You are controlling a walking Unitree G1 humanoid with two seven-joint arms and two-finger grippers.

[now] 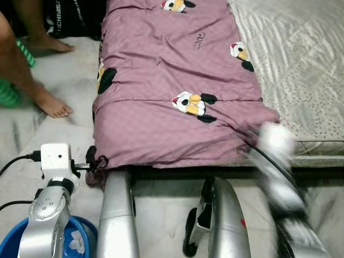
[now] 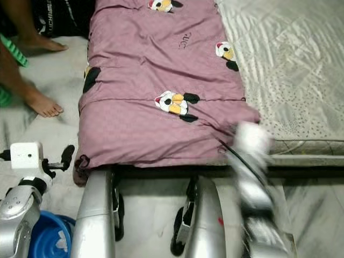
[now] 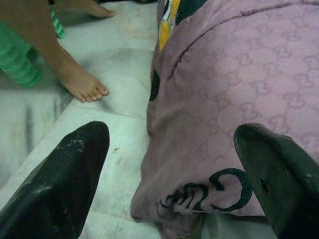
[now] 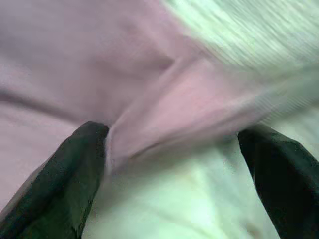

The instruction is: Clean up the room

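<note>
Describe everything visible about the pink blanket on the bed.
The pink blanket is soft quilted-looking fabric with a faint tonal pattern, cartoon penguin-like figures and a small dark script. It lies spread along the mattress, covering its left part, its near edge hanging over the bed's end. The near left corner droops toward the floor between the left tool's open fingers; the right tool, blurred, is open at the near right corner.

— Light's even and fairly bright in here; the pink quilt (image 1: 177, 80) shows no glare.
— The right arm (image 1: 279, 177) is smeared with motion blur, though.
— Its wrist picture is streaky and soft all over. The left one's sharper, with dark out-of-focus fingers (image 3: 60, 184).
</note>
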